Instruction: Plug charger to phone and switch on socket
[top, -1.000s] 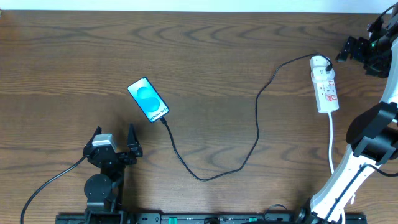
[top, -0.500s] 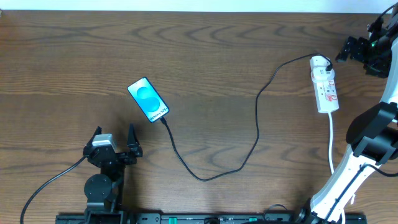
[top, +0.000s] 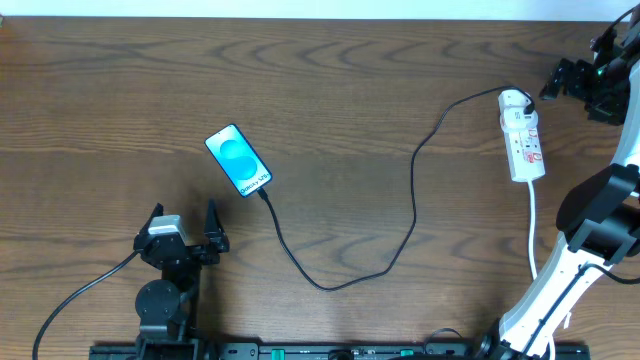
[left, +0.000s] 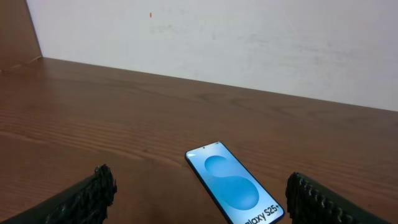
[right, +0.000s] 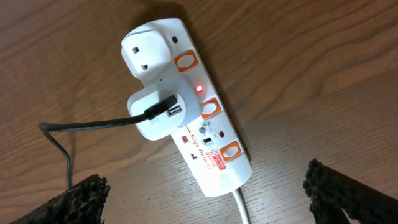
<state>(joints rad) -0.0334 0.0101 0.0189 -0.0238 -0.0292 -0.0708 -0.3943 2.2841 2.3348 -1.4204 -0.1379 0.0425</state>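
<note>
The phone (top: 238, 160) lies face up on the wooden table, its blue screen lit, and shows again in the left wrist view as the phone (left: 235, 190). The charger (top: 330, 282), a thin black cable, meets the phone's lower edge and loops right to a white adapter (right: 152, 112) in the socket (top: 523, 135). On the socket (right: 214, 140) a small red light (right: 199, 88) glows beside the adapter. My left gripper (top: 183, 215) stands open just short of the phone, nothing between its fingers (left: 93, 196). My right gripper (top: 572, 82) hangs open beside the socket, holding nothing.
The socket's white cord (top: 532, 225) runs toward the table's front edge past the right arm's base (top: 600, 220). A black robot cable (top: 80, 295) trails from the left arm. A white wall (left: 249, 43) stands behind the table's far edge.
</note>
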